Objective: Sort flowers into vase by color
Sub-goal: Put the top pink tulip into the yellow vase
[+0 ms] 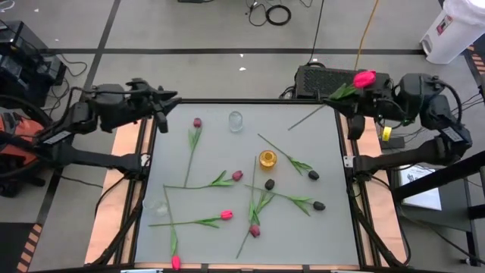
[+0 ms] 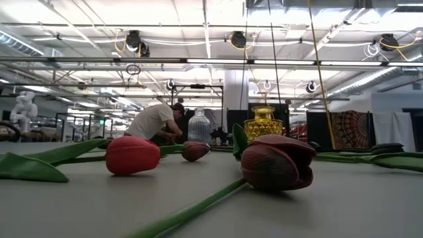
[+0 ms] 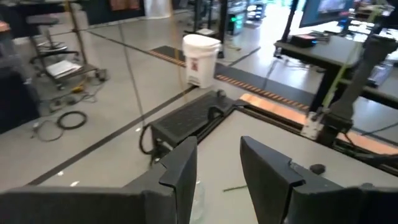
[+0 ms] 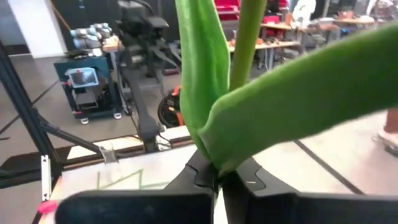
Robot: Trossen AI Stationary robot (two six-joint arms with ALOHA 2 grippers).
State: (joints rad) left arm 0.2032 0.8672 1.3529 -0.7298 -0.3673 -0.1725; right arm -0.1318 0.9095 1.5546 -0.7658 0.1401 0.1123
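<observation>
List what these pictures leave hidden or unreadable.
- Right wrist view: the right gripper, shut on the pink tulip, has leaves filling the frame, hiding the head.
- Low view: the clear vase's base hides behind a tulip head.

Dark right gripper [image 4: 217, 177] raised at the far right corner — fingers clamped; dark left gripper [image 3: 217, 171] parted, far left.

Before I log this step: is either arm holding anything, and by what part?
The right gripper holds a pink tulip by its green stem, near the leaves. The left gripper holds nothing.
</observation>
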